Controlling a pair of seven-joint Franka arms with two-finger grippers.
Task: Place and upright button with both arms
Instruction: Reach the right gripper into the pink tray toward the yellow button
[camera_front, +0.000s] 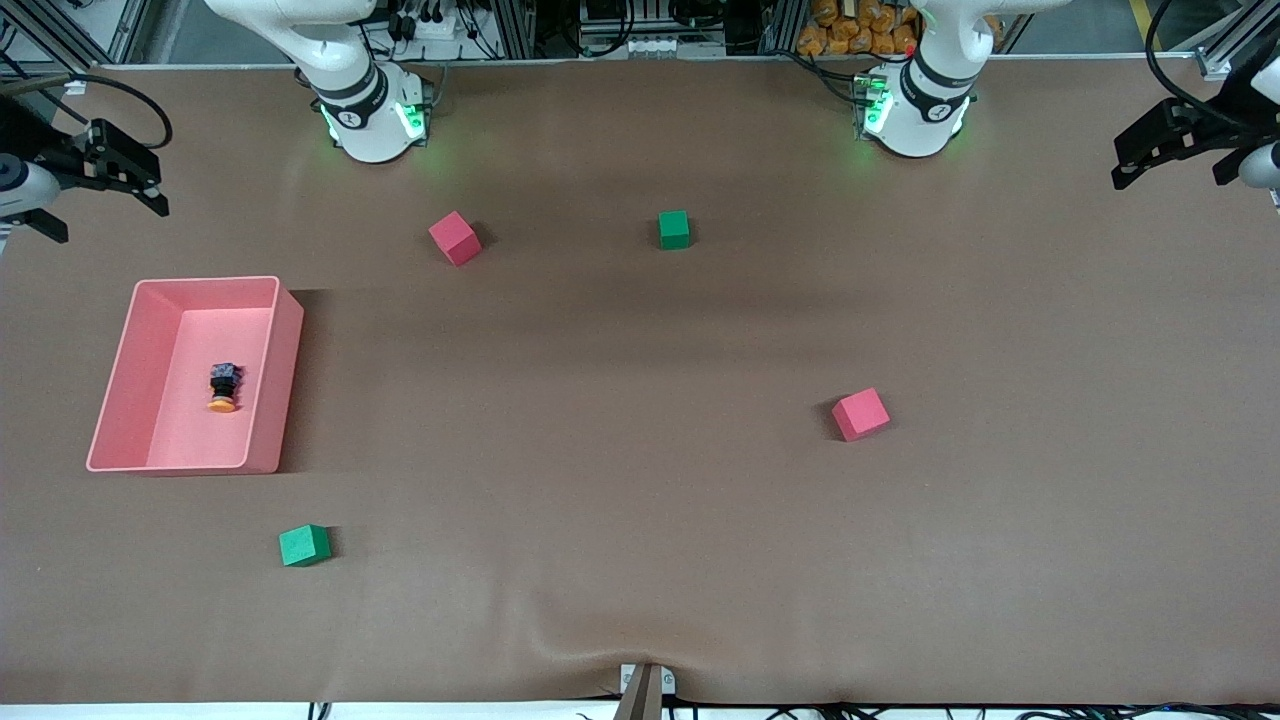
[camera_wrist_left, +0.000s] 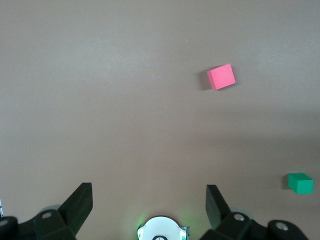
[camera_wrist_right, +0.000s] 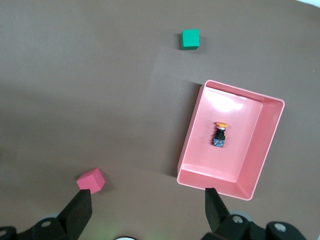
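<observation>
Pink walls of the tray (camera_front: 120, 370) at the right arm's end of the table hold the button (camera_front: 224, 387), which lies on its side on the tray floor, its long axis running toward the front camera, orange cap at the nearer end and black body at the farther. The right gripper (camera_front: 110, 175) hangs in the air near that end's table edge, fingers spread wide and empty, with the tray nearer the front camera than the spot it is over. That makes the right arm much the closer one for the pick. Red and green cubes dot the brown cloth between. The left gripper (camera_front: 1165, 150) waits at the left arm's end, equally wide and empty
</observation>
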